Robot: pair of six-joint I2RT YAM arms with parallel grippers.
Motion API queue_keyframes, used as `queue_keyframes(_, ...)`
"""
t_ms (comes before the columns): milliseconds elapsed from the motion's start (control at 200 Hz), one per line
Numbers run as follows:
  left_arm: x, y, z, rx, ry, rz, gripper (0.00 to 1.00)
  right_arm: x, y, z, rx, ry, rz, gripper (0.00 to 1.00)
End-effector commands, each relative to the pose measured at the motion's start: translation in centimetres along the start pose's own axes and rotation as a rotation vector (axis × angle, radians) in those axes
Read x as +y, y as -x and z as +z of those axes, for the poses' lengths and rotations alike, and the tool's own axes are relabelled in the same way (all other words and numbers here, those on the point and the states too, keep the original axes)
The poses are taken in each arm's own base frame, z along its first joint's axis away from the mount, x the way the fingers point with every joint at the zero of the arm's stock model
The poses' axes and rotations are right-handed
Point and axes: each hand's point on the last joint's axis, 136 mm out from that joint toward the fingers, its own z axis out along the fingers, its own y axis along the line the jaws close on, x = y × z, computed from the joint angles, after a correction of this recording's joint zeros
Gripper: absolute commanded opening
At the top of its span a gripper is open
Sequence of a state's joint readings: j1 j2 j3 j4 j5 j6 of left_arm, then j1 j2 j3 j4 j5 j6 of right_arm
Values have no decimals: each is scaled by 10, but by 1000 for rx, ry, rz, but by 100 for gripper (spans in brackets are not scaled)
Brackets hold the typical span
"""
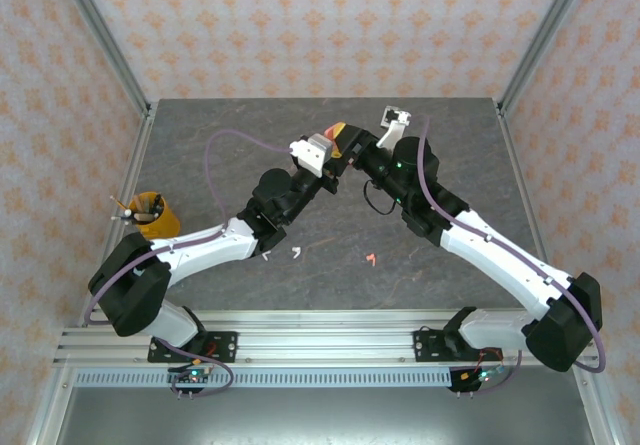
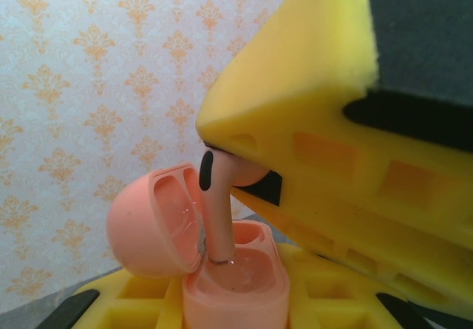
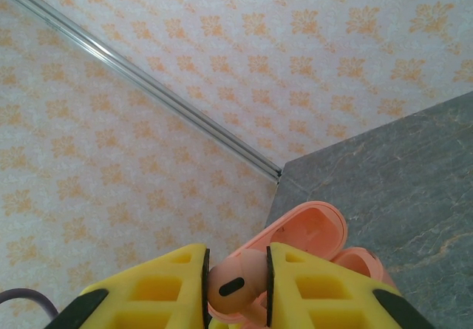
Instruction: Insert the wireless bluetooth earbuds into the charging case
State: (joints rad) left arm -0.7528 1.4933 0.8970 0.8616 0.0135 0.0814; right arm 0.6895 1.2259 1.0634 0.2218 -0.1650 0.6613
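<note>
Grey stone-look tabletop (image 1: 470, 145) spreads under patterned orange-and-white walls (image 1: 300, 25), with metal posts (image 1: 111, 43) at the far corners. Your left fingers (image 2: 140, 299) are clamped on the open coral case (image 2: 236, 292) toward the far middle; your right fingers (image 3: 162, 285) pinch a coral earbud (image 2: 216, 218), its stem tip down in the case's well. You have a white earbud (image 1: 296, 253) and a second coral earbud (image 1: 371, 259) lying loose on the near side, bare surface around them. An orange cup (image 1: 152, 217) stands near the left edge.
</note>
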Motion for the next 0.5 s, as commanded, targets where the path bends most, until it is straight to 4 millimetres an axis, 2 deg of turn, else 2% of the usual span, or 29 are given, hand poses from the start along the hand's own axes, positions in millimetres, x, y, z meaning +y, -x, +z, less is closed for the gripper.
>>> queue_keyframes(0, -2, 42, 3, -117, 2, 8, 0, -7, -17, -5, 71, -24, -5, 24)
queue_keyframes(495, -3, 42, 6, -108, -2, 17, 0, -17, -41, -8, 197, -120, -62, 23)
